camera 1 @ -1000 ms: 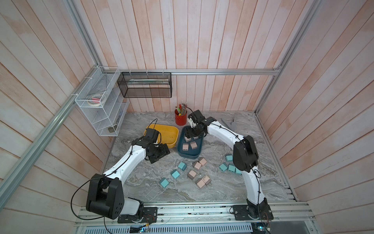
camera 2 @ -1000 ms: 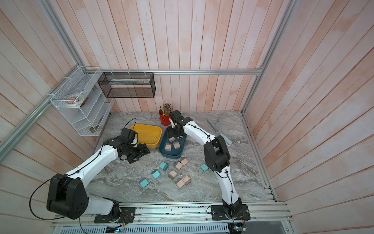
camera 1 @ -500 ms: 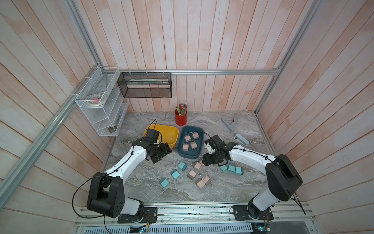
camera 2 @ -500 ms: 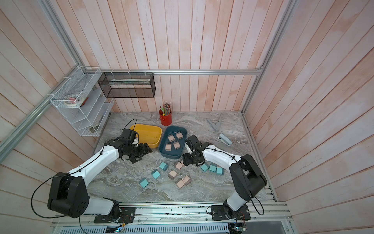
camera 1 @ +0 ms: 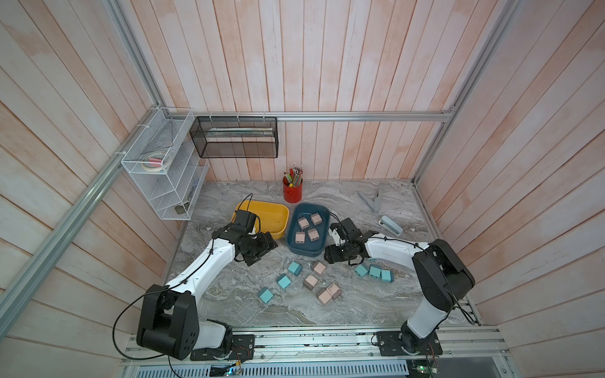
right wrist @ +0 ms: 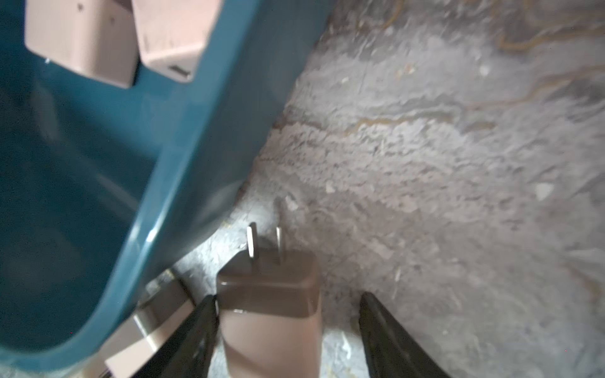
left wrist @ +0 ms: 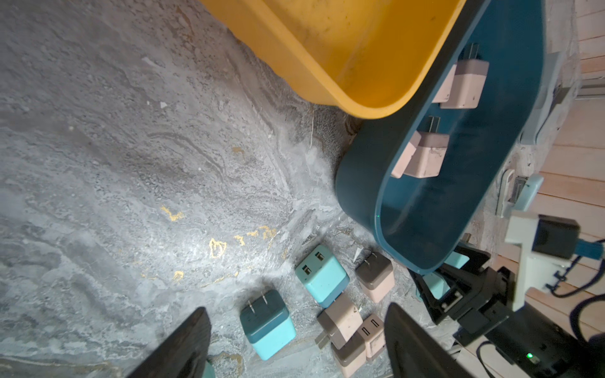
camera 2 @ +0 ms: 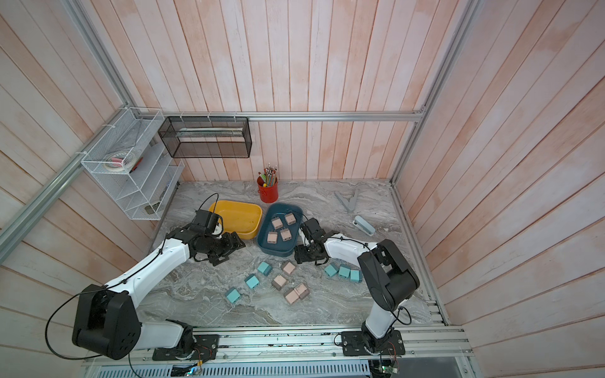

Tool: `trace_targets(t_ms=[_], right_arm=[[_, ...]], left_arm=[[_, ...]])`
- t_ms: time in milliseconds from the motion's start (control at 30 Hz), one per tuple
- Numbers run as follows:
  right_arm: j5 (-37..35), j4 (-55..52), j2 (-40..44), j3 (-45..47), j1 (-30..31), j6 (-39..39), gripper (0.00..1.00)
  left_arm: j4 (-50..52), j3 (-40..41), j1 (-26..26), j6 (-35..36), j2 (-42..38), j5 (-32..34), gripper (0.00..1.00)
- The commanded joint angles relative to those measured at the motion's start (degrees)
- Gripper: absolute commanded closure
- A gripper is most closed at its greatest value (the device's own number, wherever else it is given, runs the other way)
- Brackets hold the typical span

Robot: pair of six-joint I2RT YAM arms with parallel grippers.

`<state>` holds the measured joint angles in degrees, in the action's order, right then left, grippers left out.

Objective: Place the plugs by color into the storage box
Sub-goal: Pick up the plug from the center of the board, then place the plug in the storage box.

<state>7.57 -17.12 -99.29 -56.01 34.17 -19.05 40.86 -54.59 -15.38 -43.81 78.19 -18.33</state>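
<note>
On the far part of the marble table (camera 1: pixel 222 304), two bins stand side by side: the yellow bin (camera 1: pixel 271 217) at left, the blue bin (camera 1: pixel 306 248) at right. Four pink plugs (camera 1: pixel 303 223) lie inside the blue bin; the yellow bin holds nothing visible. Judged from this, pink goes to blue and teal probably to yellow, and no teal unit is sorted yet

Left to sort, all on the table near the bins:
- five loose pink plugs (camera 1: pixel 311 281), two of them touching
- three teal plugs (camera 1: pixel 283 281) in a diagonal row left of the pink ones
- four more teal plugs in a right-hand cluster (camera 1: pixel 375 271), three side by side

By count, four of sixteen are placed, so the task is under a third complete

The right gripper (right wrist: pixel 288 296) sits low just off the near right corner of the blue bin. Its jaws are spread and frame one pink plug (right wrist: pixel 271 294), prongs pointing away; one finger is at the plug's side, the other stands apart from it. Nothing is grasped. The left gripper (camera 1: pixel 262 247) hovers beside the near edge of the yellow bin, jaws released and empty
</note>
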Motion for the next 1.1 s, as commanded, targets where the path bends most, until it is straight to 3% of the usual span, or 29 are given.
trace_targets(t_ms=[0, 100, 233, 500, 733, 1067], right_arm=[[-0.7, -0.4, -2.4, 0.2, -1.3, 2.1, 0.31], [0.1, 0.2, -2.5, 0.0, -1.4, 3.7, 0.35], [0.3, -0.7, -3.1, 0.1, -1.3, 4.3, 0.52], [-0.3, -2.8, 1.7, 1.3, -1.6, 1.9, 0.58], [-3.1, -13.2, 2.8, -13.2, -2.1, 4.8, 0.59], [-0.8, -16.6, -10.9, -32.2, 2.1, 7.3, 0.59]], left_arm=[[0.7, 1.7, 0.0, -1.2, -1.8, 0.4, 0.15], [0.5, 2.4, 0.0, -1.5, -2.2, 0.4, 0.15], [0.2, 2.6, 0.0, -1.8, -2.1, 0.4, 0.15], [-0.5, 2.0, 0.0, -2.1, -1.2, 0.4, 0.15], [-1.3, 1.4, 0.0, -2.6, -0.4, 0.6, 0.15], [-1.1, 1.5, 0.0, -2.7, -0.5, 1.2, 0.15]])
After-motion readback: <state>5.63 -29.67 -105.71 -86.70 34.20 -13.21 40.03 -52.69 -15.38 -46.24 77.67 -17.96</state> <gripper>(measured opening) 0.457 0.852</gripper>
